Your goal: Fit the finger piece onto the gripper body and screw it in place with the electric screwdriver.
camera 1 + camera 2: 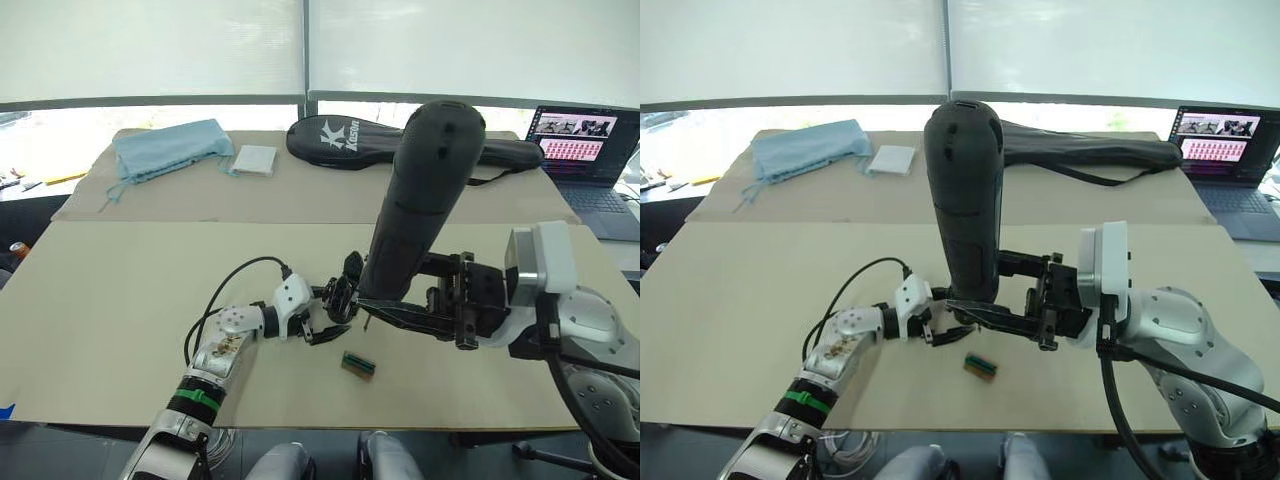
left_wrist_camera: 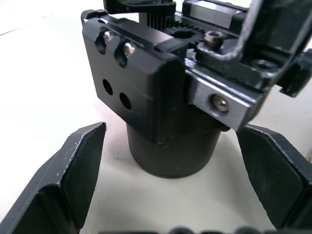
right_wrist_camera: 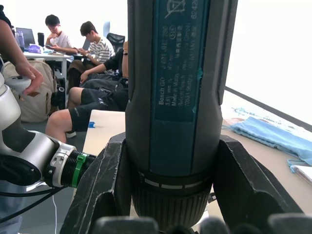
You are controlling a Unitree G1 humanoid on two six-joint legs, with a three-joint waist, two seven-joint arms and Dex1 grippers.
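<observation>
The gripper body (image 2: 146, 92), a black block on a round base, stands on the table (image 1: 120, 300) with one pointed finger sticking up (image 1: 351, 272). My left gripper (image 1: 325, 318) is open, and its fingers (image 2: 73, 170) flank the round base with a gap on each side. My right gripper (image 1: 388, 290) is shut on the electric screwdriver (image 1: 425, 180), a thick black cylinder held nearly upright with its lower end beside the body. Two screws (image 2: 117, 43) sit in the block's top edge. I cannot tell the finger piece apart from the body.
A small green-and-black item (image 1: 357, 364) lies on the table just in front of the grippers. At the back are a blue cloth bag (image 1: 170, 148), a white box (image 1: 254, 160), a black racket bag (image 1: 345, 138) and a laptop (image 1: 583, 140). Seated people (image 3: 92, 48) show in the right wrist view.
</observation>
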